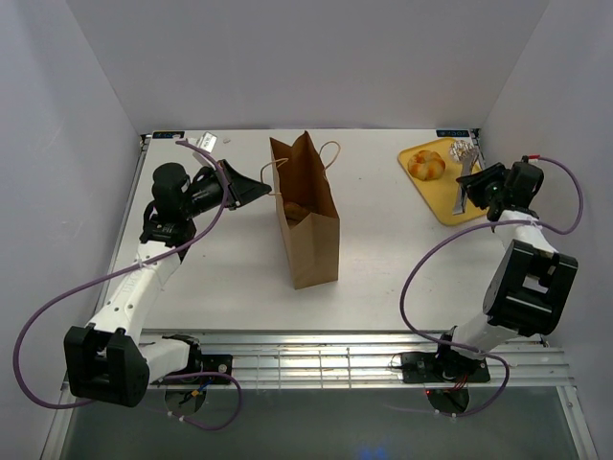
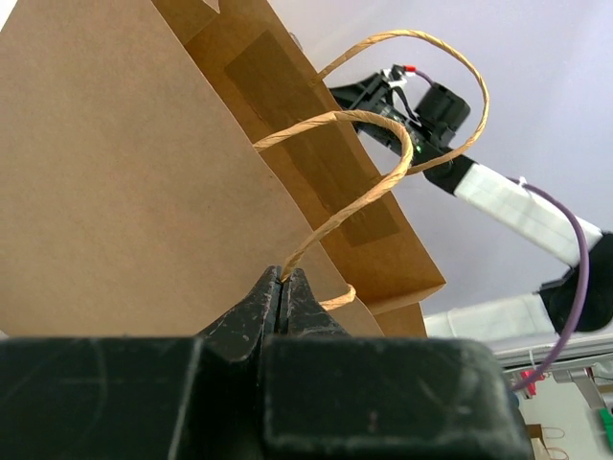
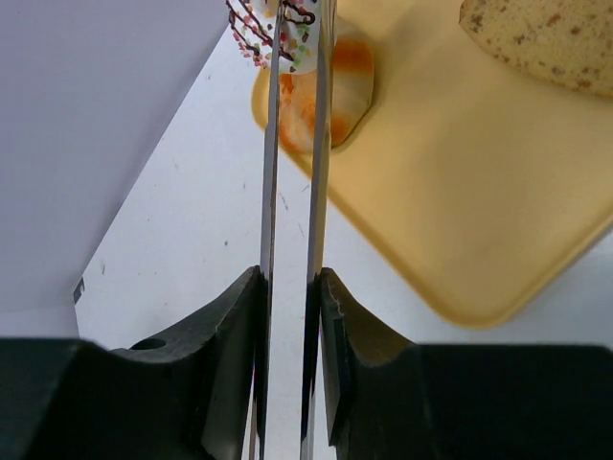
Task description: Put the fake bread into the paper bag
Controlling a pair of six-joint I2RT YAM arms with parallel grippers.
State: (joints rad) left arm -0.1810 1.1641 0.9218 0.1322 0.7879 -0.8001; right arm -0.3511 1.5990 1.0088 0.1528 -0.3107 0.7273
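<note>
Kraft paper bag (image 1: 311,230), upright, centre: twisted handle (image 2: 383,182) pinched by left gripper (image 2: 283,280). Right gripper (image 3: 290,278) clamps steel tongs (image 3: 270,172) over yellow tray (image 3: 460,220), far right.

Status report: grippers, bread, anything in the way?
Left gripper shut on bag handle. Right gripper shut on tongs, tips at donut. One roll inside paper bag. Nothing blocking.

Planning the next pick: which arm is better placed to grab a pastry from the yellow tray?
Right. The right pincer holds tongs over the yellow tray, tips by the sprinkled donut. The left pincer pinches the paper bag by its handle.
</note>
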